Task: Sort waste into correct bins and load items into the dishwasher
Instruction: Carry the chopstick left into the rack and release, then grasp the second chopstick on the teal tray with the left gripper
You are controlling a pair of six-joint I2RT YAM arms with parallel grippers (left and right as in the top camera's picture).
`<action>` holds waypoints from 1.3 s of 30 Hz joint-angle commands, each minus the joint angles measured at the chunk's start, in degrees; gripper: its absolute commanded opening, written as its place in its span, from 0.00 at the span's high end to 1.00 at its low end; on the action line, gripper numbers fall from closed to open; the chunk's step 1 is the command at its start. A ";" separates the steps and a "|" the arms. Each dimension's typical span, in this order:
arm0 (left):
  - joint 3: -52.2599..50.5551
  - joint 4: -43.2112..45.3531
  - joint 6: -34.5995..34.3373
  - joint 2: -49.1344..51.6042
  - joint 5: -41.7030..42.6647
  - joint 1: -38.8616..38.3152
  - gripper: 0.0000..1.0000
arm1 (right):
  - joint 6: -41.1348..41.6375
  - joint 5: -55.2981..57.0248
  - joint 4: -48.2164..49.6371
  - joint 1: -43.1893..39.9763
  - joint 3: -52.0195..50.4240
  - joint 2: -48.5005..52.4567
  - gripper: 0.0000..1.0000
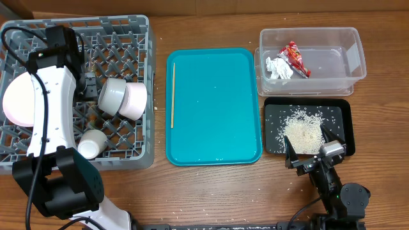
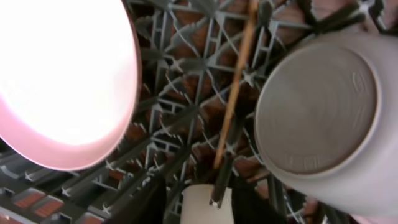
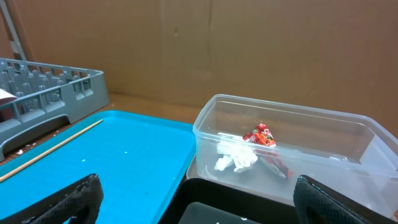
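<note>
Left gripper (image 1: 87, 82): held over the dish rack (image 1: 137, 38) at 9 o'clock; how far it is opened cannot be told.
Right gripper (image 3: 198, 190): spread wide, nothing held, above the black tray (image 1: 339, 112) with rice (image 1: 303, 131), at 4 o'clock.
Clear tub (image 1: 354, 48): wrapper (image 1: 295, 57) and tissue (image 1: 277, 68) are seen inside, at 2 o'clock.
Teal tray (image 1: 217, 102): one chopstick (image 1: 173, 92) is laid along its 9 o'clock edge.

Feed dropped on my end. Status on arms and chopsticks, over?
Right fingers open over black tray edge. Left arm over rack, grip unclear. One chopstick in rack, other chopstick on teal tray. Nothing in the way.
</note>
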 commanded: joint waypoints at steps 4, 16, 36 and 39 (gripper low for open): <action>7.34 -5.92 -3.15 -1.64 6.84 -1.36 0.59 | 0.48 -0.04 0.11 0.04 -0.59 -0.57 0.00; 5.16 -1.18 -10.93 -1.57 20.41 -23.96 0.64 | 0.48 -0.04 0.11 0.04 -0.59 -0.57 0.00; -0.15 13.94 -27.21 21.33 4.11 -32.50 0.70 | 0.48 -0.04 0.11 0.04 -0.59 -0.57 0.00; -0.17 14.10 -27.34 22.62 5.70 -32.50 0.71 | 0.48 -0.04 0.11 0.04 -0.59 -0.57 0.01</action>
